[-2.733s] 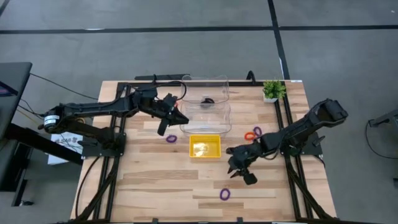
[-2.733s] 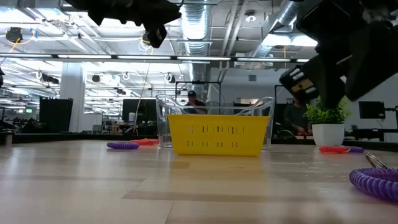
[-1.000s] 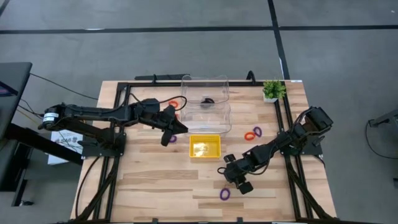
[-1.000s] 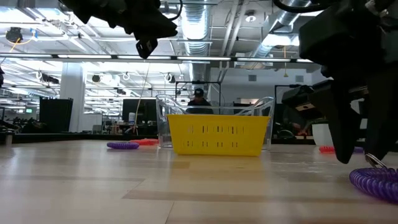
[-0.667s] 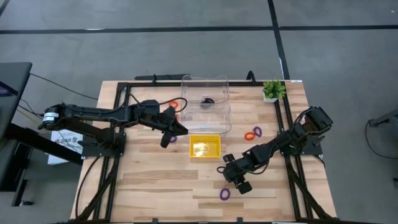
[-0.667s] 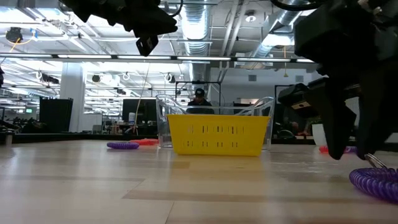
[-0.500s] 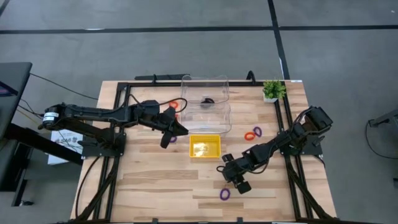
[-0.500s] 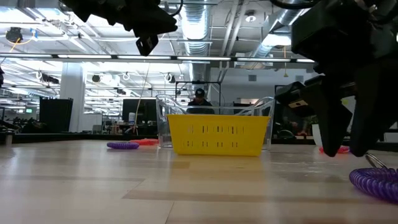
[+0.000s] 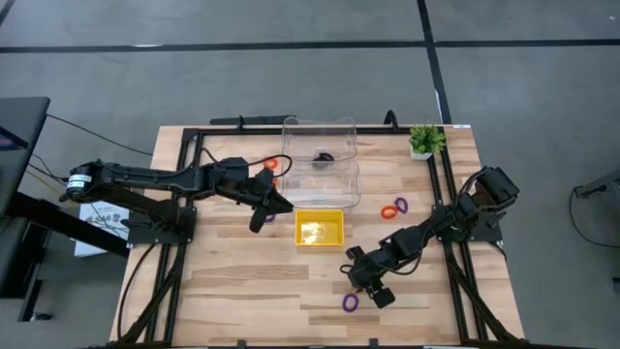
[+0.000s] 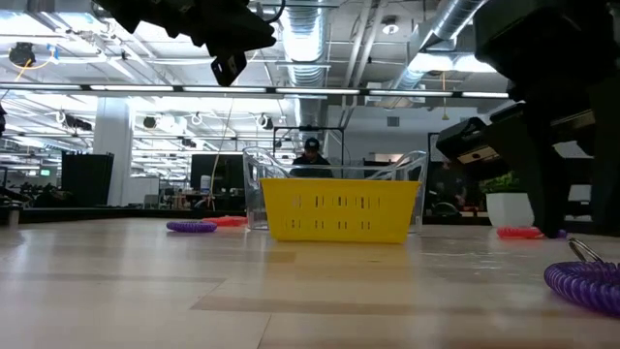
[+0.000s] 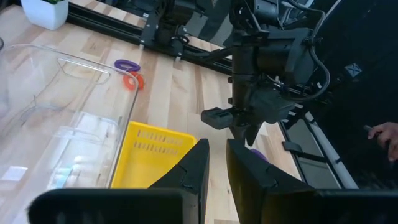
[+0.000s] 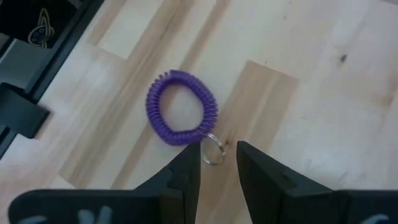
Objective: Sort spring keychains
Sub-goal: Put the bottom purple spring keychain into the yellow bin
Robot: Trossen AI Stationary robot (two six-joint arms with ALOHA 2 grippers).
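A purple spring keychain [image 12: 181,116] lies flat on the wood near the table's front, its metal ring [image 12: 214,151] toward my right gripper [image 12: 217,163]. That gripper hovers open just above the ring, a finger on each side, touching nothing; the high view shows it [image 9: 373,288] beside the keychain [image 9: 351,302]. My left gripper [image 9: 260,211] hangs in the air left of the yellow tray [image 9: 319,229], its fingers [image 11: 196,167] a narrow gap apart and holding nothing. Another purple keychain [image 9: 268,216] lies below it. An orange one [image 9: 271,163] lies farther back.
A clear container [image 9: 320,163] with a black keychain [image 9: 323,157] inside stands behind the tray. An orange keychain [image 9: 388,211] and a purple one [image 9: 401,205] lie right of the tray. A small potted plant [image 9: 424,141] stands at the far right corner. Black frame rails [image 9: 450,242] border the table.
My right gripper has tipped a little over the purple keychain; in the low view its fingers have swung toward the right of the picture. The keychains have not moved.
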